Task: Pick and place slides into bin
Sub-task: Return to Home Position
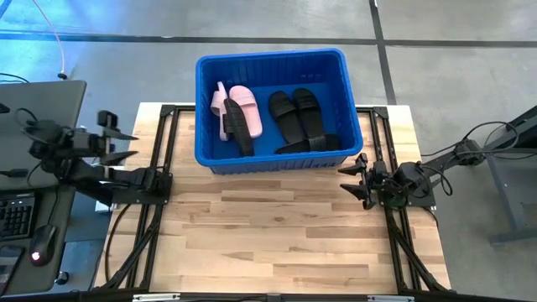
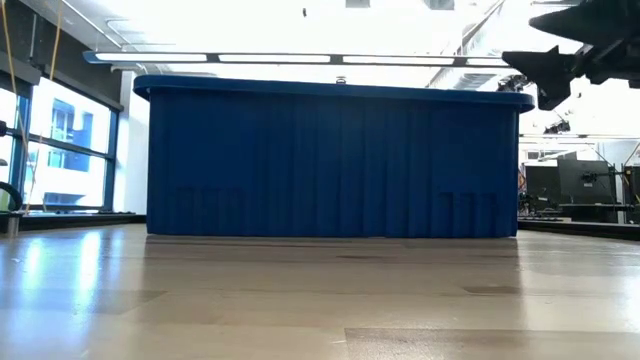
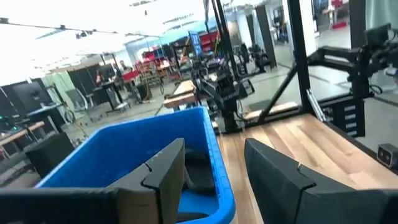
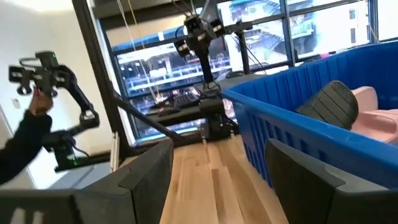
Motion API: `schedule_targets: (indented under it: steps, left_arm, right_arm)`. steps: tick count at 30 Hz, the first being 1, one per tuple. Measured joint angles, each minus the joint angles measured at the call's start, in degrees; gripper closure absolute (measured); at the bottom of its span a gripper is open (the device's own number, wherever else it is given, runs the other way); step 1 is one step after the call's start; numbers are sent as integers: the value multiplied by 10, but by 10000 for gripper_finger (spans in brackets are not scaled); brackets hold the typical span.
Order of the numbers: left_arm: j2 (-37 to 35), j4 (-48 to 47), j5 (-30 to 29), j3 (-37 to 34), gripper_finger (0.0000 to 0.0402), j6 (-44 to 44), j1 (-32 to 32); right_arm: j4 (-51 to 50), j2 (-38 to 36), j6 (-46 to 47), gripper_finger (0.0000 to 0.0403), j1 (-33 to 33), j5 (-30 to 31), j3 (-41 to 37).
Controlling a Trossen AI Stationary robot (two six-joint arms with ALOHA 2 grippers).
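Note:
The blue bin (image 1: 273, 109) stands at the table's far middle. Inside it lie two pale pink slides (image 1: 243, 107) at the left, with a black slide (image 1: 239, 130) resting across them. More black slides (image 1: 298, 113) lie at the right on the bin's floor. My left gripper (image 1: 127, 144) is open and empty, off the table's left edge, level with the bin's near left corner. My right gripper (image 1: 352, 181) is open and empty, just near of the bin's near right corner. The right wrist view shows the bin (image 4: 298, 124), a black slide (image 4: 329, 106) and a pink slide (image 4: 373, 115).
Bare wooden tabletop (image 1: 277, 235) stretches from the bin to the near edge. Black frame rails (image 1: 155, 226) run along both table sides. A keyboard and mouse (image 1: 38, 243) sit on a desk at the left. A person's sleeve (image 4: 25, 143) shows beyond the table.

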Motion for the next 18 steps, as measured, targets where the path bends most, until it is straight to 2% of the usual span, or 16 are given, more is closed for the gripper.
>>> schedule_targets:
  steps: [3, 6, 12, 18]
  left_arm:
    - [0, -23, 0, 15, 245, 0, 0]
    - [0, -11, 0, -13, 245, -1, 0]
    - [0, 96, 12, -154, 245, 1, 0]
    - [1, 197, 50, -275, 245, -5, 0]
  right_arm:
    - [-14, 1, -5, 160, 0, 2, 0]
    - [-29, 1, -4, 160, 0, 1, 0]
    - [-60, 1, -4, 160, 0, 1, 0]
    - [-83, 1, -4, 160, 0, 0, 0]
